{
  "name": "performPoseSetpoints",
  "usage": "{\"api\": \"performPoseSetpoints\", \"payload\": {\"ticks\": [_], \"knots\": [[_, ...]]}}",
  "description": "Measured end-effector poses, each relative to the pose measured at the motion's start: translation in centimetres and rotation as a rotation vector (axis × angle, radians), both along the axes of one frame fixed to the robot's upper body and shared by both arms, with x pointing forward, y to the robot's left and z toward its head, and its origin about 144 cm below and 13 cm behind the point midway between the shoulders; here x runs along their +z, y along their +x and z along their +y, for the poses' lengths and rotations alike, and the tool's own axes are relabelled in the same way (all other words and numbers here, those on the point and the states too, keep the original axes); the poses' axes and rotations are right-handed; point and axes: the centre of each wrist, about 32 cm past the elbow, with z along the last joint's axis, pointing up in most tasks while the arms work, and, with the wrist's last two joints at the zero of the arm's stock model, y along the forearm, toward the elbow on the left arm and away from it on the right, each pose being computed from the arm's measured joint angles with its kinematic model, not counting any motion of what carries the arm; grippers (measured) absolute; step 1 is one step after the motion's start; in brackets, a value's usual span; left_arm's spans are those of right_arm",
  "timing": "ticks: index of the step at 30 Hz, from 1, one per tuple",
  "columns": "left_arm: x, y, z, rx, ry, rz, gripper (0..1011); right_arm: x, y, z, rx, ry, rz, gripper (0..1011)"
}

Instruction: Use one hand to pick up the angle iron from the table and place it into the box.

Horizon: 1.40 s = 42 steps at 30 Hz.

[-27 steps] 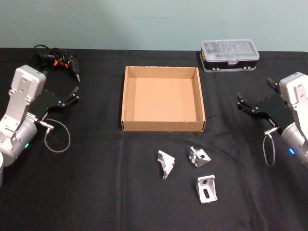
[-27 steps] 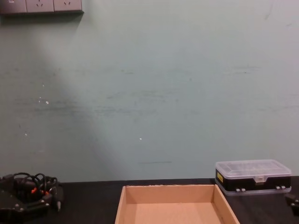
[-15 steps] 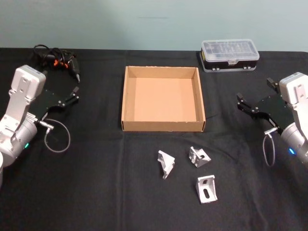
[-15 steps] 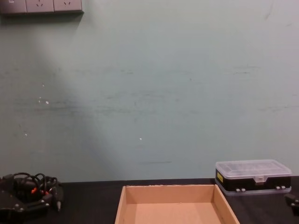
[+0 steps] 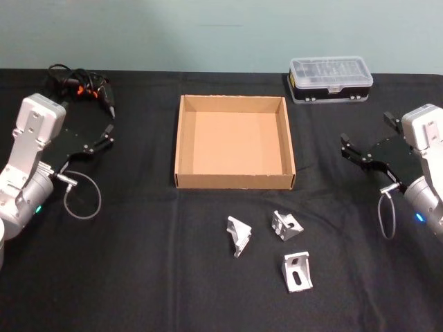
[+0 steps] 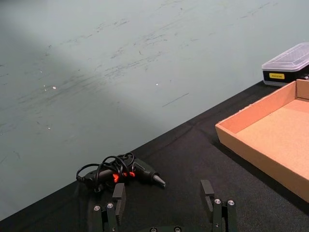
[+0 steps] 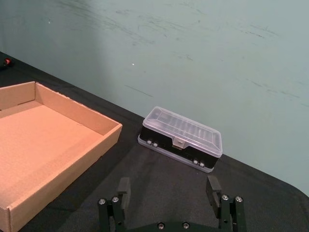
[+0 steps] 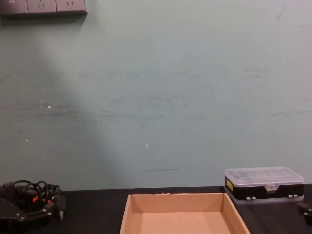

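Note:
Three silver angle irons lie on the black table [image 5: 138, 277] in front of the box: one [image 5: 239, 234] at the left, one [image 5: 286, 225] to its right, one [image 5: 297, 272] nearest me. The tan cardboard box [image 5: 234, 142] [image 8: 178, 214] [image 6: 270, 135] [image 7: 43, 145] stands empty at the table's middle. My left gripper [image 5: 109, 133] [image 6: 164, 193] hovers open at the far left, well away from the irons. My right gripper [image 5: 365, 140] [image 7: 169, 188] hovers open at the far right, level with the box's front part.
A black case with a clear lid [image 5: 330, 79] [image 7: 181, 137] [image 8: 264, 184] sits behind the box to the right. A black tool with tangled cables [image 5: 82, 84] [image 6: 120, 173] [image 8: 29, 197] lies at the back left. A teal wall runs behind the table.

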Motion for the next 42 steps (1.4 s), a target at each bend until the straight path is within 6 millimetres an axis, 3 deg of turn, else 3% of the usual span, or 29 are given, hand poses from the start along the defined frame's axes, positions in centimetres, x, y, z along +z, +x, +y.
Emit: {"api": "performPoseSetpoints", "payload": {"ticks": [15,23,32,42], "knots": [[0.0,0.0,0.0,0.0,0.0,0.0,1011,0.4,0.1,-0.7,0.041,0.03,-0.015,1000],[0.0,0.0,0.0,0.0,0.0,0.0,1011,2.4,0.3,-3.5,0.223,0.101,0.051,1000],[0.0,0.0,0.0,0.0,0.0,0.0,1011,3.7,0.2,-6.7,0.608,0.045,0.171,1000],[0.0,0.0,0.0,0.0,0.0,0.0,1011,3.6,0.3,-5.6,0.811,-0.005,0.242,1000]]}}
